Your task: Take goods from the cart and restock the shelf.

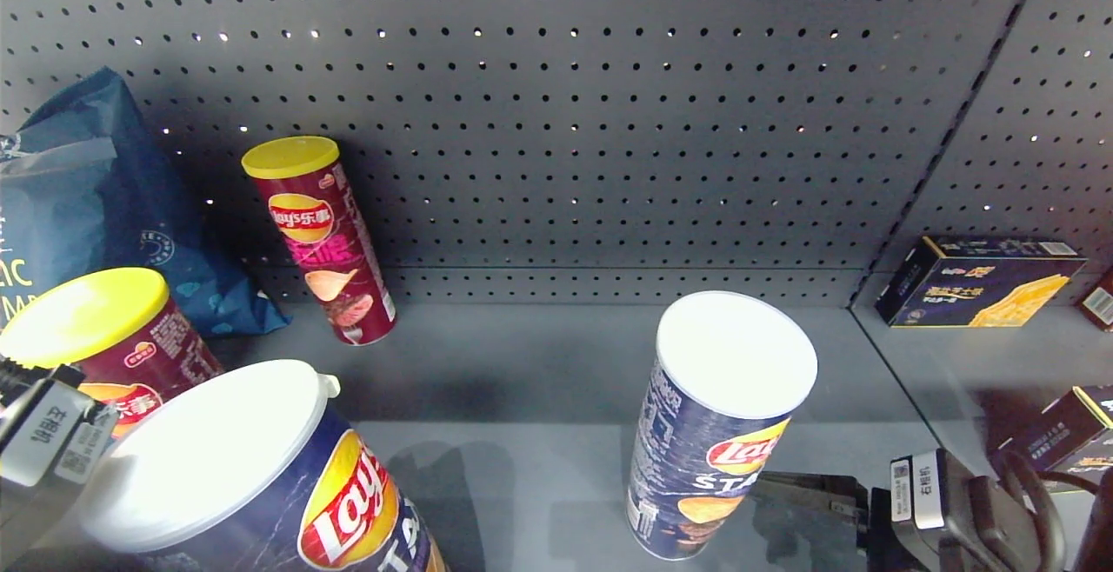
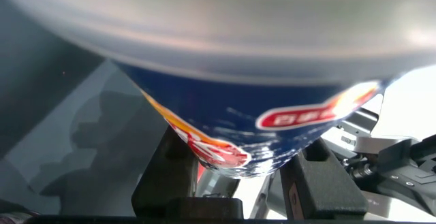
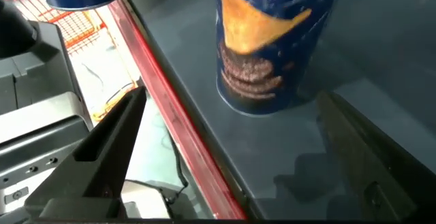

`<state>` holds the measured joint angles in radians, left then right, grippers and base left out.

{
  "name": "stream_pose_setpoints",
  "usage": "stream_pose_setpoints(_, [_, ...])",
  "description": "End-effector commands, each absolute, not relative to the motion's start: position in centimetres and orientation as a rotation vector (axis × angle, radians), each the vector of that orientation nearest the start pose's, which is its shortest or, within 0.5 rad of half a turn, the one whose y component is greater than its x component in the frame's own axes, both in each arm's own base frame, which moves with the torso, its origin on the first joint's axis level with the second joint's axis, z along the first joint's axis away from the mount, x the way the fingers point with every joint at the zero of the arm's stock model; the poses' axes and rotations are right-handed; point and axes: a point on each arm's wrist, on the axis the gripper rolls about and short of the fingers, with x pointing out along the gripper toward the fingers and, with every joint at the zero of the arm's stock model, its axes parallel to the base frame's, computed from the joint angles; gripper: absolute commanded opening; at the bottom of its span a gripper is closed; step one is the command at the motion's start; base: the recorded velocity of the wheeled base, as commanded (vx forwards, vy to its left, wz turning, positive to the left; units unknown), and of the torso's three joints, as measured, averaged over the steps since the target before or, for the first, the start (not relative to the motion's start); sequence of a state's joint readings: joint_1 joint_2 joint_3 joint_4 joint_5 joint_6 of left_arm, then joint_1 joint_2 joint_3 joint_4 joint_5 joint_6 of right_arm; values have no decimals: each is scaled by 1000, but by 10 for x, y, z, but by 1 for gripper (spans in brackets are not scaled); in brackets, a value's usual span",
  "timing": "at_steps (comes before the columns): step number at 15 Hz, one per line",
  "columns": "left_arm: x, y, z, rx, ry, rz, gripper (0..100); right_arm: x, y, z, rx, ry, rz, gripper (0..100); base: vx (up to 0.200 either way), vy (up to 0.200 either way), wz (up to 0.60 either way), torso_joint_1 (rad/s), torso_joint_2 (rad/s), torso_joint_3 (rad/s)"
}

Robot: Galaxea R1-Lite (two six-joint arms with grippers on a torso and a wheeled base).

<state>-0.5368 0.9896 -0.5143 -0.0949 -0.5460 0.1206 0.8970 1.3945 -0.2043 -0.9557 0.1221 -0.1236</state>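
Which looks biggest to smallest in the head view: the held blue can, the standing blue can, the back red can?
1. held blue can, though it is nearest the camera.
2. standing blue can.
3. back red can, farthest off.
Both blue cans may match.

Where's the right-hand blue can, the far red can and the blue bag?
right-hand blue can [image 1: 683, 463], head view, side wall.
far red can [image 1: 326, 250], head view, label.
blue bag [image 1: 96, 207], head view, front face.
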Motion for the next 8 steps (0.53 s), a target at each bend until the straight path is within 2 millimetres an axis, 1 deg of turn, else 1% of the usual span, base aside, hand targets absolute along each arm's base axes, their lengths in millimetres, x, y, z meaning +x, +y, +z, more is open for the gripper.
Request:
stream_pose_setpoints(1, [95, -70, 201, 105, 337, -1092, 0, 113, 150, 136, -213, 174, 1046, 100, 0, 0, 0, 0, 0, 0])
stream_pose_setpoints(8, [95, -70, 200, 106, 339, -1092, 0, 109, 151, 134, -244, 163, 1094, 100, 0, 0, 0, 0, 0, 0])
